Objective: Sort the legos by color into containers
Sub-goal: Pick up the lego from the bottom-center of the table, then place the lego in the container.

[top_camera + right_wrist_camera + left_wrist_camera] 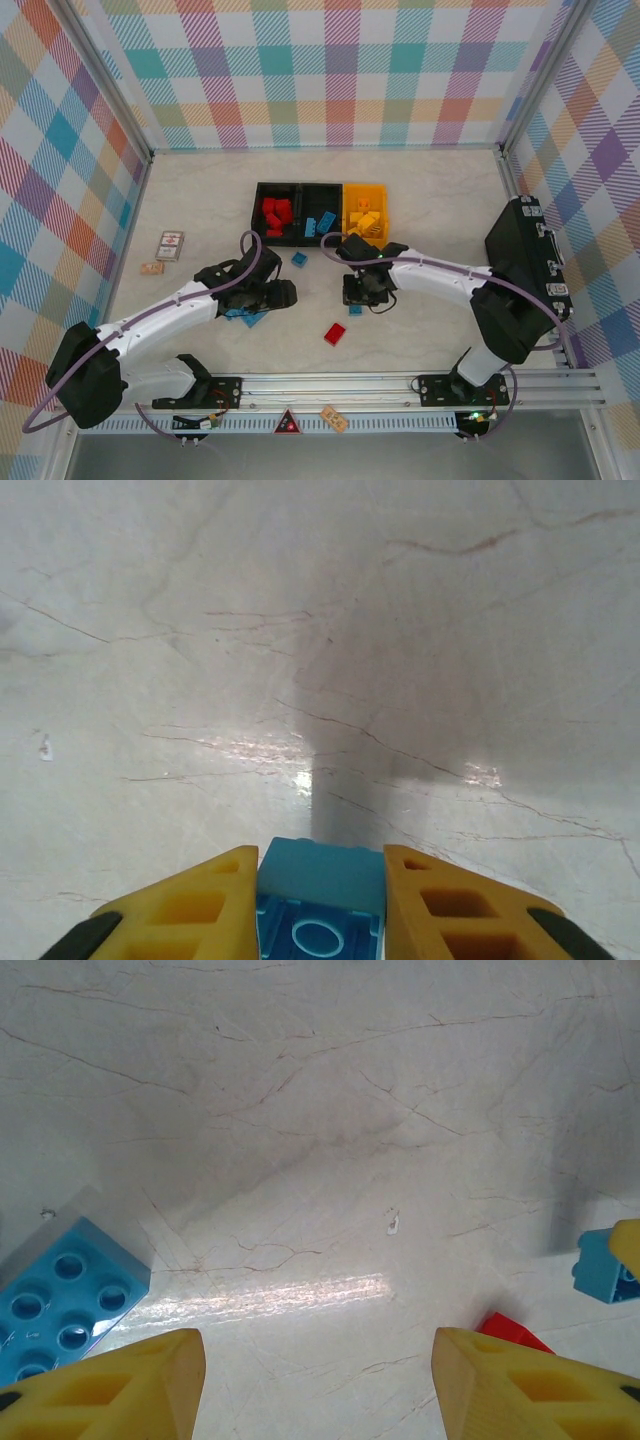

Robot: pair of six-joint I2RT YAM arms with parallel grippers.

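Note:
The three joined containers [257, 212] stand at the back centre: the left black bin holds red legos [277, 212], the middle black bin holds blue ones [322, 222], and the yellow bin holds yellow ones [364, 216]. My right gripper [320, 880] is shut on a blue brick [322, 890] just above the table, in front of the yellow bin [358, 298]. My left gripper [315, 1380] is open over bare table with nothing between its fingers. A blue brick [60, 1300] lies at its left. A red brick [510, 1328] lies at its right [334, 333]. Another blue brick [299, 259] lies loose before the bins.
A large black latched case [527, 260] leans at the right wall. A red-and-white card [171, 245] and a small tan piece [152, 268] lie at the left. The two grippers are close together mid-table. Checked walls enclose the table.

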